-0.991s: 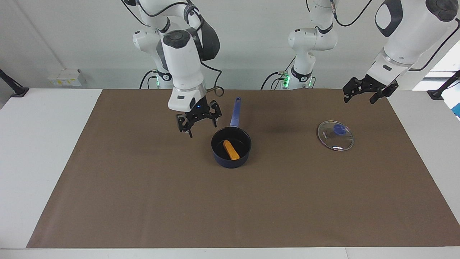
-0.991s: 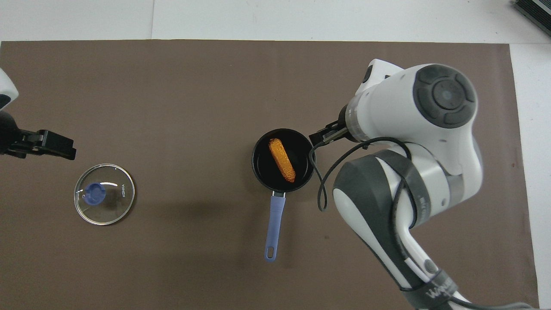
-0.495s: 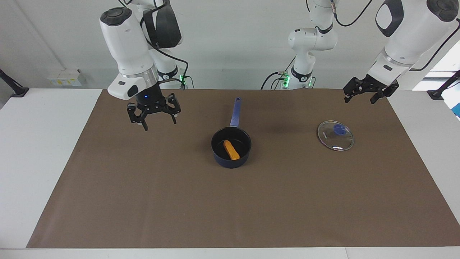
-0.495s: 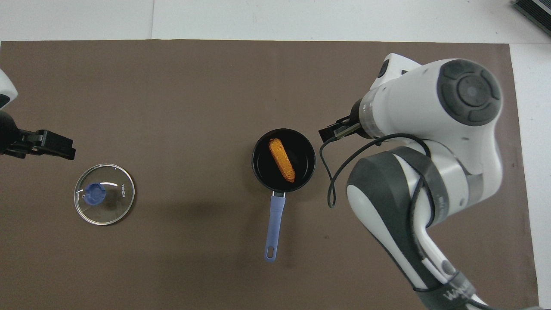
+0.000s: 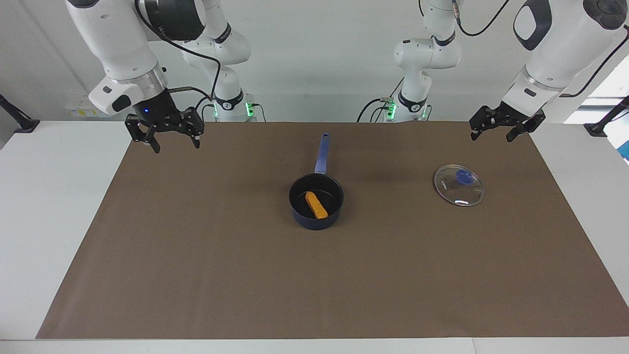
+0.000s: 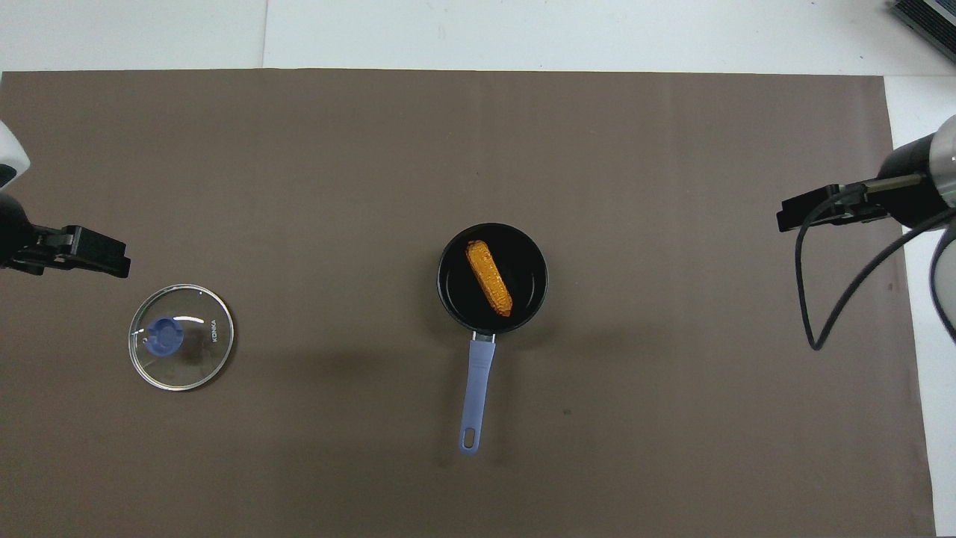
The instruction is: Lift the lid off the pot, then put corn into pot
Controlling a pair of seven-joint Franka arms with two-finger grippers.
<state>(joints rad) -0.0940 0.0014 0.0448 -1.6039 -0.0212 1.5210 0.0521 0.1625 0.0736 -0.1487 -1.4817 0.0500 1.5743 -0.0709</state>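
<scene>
The dark blue pot (image 5: 314,222) stands in the middle of the brown mat, its long handle (image 5: 322,152) pointing toward the robots. The orange corn (image 5: 316,205) lies inside it, also seen in the overhead view (image 6: 489,277) within the pot (image 6: 525,263). The glass lid (image 5: 459,185) with its blue knob lies flat on the mat toward the left arm's end (image 6: 181,337). My right gripper (image 5: 164,138) is open and empty, raised over the mat's edge at the right arm's end (image 6: 814,208). My left gripper (image 5: 506,130) (image 6: 75,250) is open and empty, raised over the mat beside the lid.
The brown mat (image 5: 314,285) covers most of the white table (image 5: 49,196). A cable (image 6: 844,299) hangs from the right arm's wrist over the mat's edge.
My right gripper has drawn away from beside the pot and risen toward the right arm's end of the table. The pot, corn, lid and left gripper have not moved.
</scene>
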